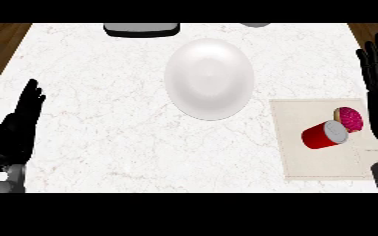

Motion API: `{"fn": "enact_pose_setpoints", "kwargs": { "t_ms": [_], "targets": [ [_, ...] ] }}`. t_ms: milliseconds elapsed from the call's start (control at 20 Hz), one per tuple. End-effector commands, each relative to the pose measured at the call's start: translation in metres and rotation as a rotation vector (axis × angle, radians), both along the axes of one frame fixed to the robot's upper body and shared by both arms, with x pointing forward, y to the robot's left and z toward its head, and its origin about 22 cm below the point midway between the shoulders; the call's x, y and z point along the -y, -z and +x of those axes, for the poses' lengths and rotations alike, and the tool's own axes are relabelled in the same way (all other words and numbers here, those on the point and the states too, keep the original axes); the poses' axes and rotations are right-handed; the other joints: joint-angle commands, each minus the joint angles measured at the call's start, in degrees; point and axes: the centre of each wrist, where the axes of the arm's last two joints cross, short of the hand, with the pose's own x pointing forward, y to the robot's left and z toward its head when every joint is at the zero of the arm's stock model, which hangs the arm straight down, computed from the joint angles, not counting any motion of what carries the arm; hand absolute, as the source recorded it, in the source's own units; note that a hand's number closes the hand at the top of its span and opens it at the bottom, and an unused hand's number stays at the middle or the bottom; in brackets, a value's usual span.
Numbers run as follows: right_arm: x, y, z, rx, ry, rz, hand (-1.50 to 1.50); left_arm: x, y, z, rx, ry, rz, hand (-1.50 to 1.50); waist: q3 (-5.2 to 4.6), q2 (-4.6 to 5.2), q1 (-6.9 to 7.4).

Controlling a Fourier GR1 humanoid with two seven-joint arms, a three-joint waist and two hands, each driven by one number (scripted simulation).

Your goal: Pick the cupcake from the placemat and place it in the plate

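A cupcake point(350, 118) with pink frosting stands upright on the beige placemat point(310, 162) at the right, touching an upright red can point(323, 135) with a grey lid. A white plate point(210, 78) sits at the counter's middle, bare. My left hand point(21, 125) rests open at the left edge, fingers up. At the right edge my right hand point(367, 65) shows with straight fingers, above and beyond the placemat, apart from the cupcake.
A dark grey tray-like object point(141, 29) sits at the counter's far edge, left of centre. A grey round object point(256, 24) peeks in at the far edge. Wooden floor shows past both far corners of the white marble counter point(111, 95).
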Motion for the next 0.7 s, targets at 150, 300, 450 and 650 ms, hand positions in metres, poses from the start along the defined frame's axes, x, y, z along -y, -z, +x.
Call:
{"fn": "enact_pose_setpoints", "kwargs": {
  "t_ms": [150,300,450,650],
  "targets": [
    [0.115,-0.028,-0.014,0.021,0.319,0.019,1.50,0.038,0.033,-0.010,-0.208,0.072,-0.157,0.00,-0.58,-1.40,-2.42],
    [0.160,-0.017,-0.046,-0.295,0.499,-0.506,1.50,0.053,0.044,-0.014,-0.222,0.096,-0.239,0.00,-2.29,2.37,-5.56],
    [0.188,0.007,-0.054,-0.115,0.922,-0.165,-1.50,0.080,0.052,-0.016,-0.293,0.191,-0.339,0.00,-0.65,-0.98,-2.47],
    [0.195,0.054,-0.064,0.004,0.931,-0.090,-1.50,0.090,0.055,-0.005,-0.319,0.222,-0.347,0.00,-0.67,-1.42,-0.51]
  ]
}}
